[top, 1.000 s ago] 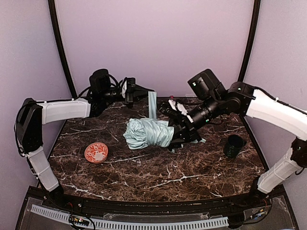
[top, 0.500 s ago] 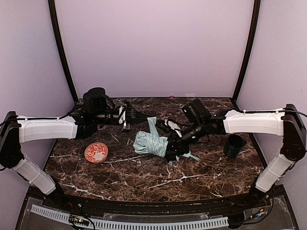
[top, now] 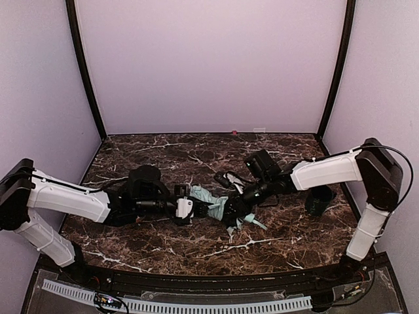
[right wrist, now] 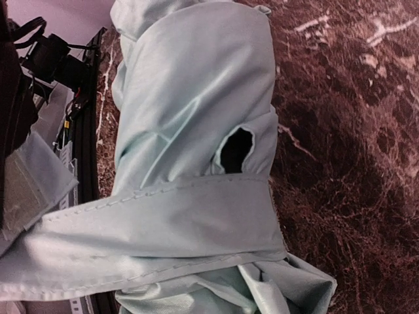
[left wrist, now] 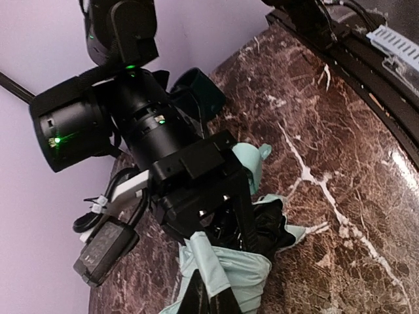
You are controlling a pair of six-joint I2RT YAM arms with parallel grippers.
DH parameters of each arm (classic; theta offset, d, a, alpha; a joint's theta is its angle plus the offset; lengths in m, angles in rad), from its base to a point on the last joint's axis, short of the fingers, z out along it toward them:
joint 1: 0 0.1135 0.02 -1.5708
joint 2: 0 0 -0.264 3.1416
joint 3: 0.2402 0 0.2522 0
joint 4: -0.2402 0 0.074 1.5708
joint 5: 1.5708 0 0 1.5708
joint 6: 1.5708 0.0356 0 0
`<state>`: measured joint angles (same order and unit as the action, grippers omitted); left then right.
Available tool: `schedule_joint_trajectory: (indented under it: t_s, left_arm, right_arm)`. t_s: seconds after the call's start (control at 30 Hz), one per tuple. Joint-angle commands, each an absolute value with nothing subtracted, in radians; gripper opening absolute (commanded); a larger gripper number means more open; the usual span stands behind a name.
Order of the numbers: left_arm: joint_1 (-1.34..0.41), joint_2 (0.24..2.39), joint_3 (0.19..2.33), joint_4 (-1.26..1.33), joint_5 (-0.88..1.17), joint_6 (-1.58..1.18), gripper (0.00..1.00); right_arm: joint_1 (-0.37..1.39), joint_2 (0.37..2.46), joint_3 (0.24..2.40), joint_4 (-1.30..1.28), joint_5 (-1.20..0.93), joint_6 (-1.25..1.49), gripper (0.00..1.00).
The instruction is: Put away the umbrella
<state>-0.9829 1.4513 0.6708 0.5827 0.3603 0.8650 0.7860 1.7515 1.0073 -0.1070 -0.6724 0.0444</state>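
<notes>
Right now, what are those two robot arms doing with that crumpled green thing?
They're both holding a pale mint-green folding umbrella on the dark marble table. The left gripper pinches its closing strap; the right gripper clamps one end of the umbrella. It's crumpled and lying low between them, not yet put away.

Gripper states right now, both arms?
left gripper: closed, pinching the mint fabric of the umbrella.
right gripper: closed around the umbrella's folded bundle.
</notes>
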Motion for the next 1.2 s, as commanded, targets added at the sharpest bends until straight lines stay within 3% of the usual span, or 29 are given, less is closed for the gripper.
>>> schedule_joint_trajectory:
  t_s: [0.0,0.17,0.5,0.83,0.9,1.17]
  left_arm:
    - [-1.073,1.533,0.639,0.566,0.307,0.939,0.00]
    - [-1.074,1.607,0.617,0.498,0.205,0.988,0.00]
    - [-1.074,1.787,0.640,0.480,0.087,1.007,0.00]
    - [-1.065,1.828,0.646,0.515,0.011,1.025,0.00]
    - [-1.063,1.833,0.651,0.512,0.009,1.025,0.00]
    - [-1.060,1.834,0.654,0.498,0.005,1.014,0.00]
  right_arm:
    - [0.711,1.855,0.983,-0.007,-0.508,0.156,0.00]
    - [0.669,1.924,0.984,0.034,-0.613,0.178,0.01]
    - [0.663,1.943,1.006,-0.049,-0.696,0.150,0.25]
    - [0.661,1.878,1.012,-0.192,-0.769,0.060,0.44]
    - [0.662,1.873,1.024,-0.224,-0.793,0.038,0.53]
    - [0.663,1.804,1.081,-0.427,-0.778,-0.082,0.72]
